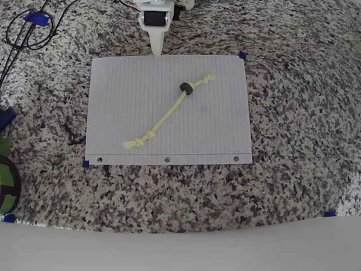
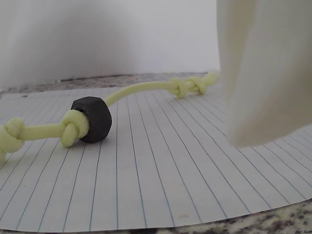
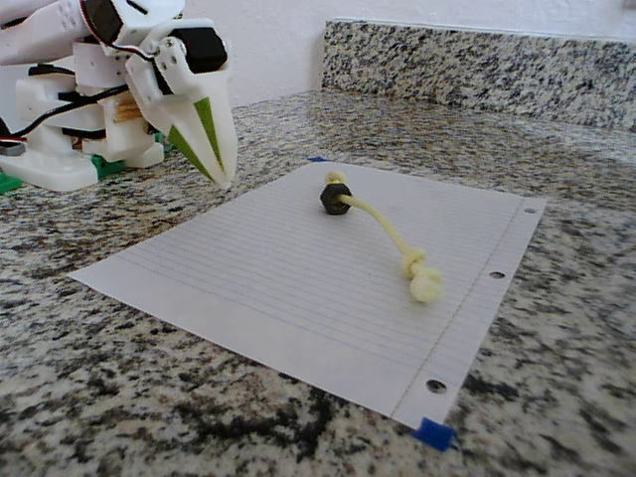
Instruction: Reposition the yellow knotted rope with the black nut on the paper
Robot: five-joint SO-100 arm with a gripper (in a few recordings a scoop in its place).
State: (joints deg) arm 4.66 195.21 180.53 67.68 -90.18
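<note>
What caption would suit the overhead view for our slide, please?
Yellow knotted rope with black nut lies diagonally on lined paper; closed gripper waits at its far edge.

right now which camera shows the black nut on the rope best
The wrist view: the black nut is large and sharp there, its flat sides clear, a knot of the yellow knotted rope pressed against it. The overhead view shows it as a small dark ring; the fixed view shows a small dark lump.

I see the rope lying diagonally on the paper, nut near its upper-right knot, gripper at the paper's top edge.
</note>
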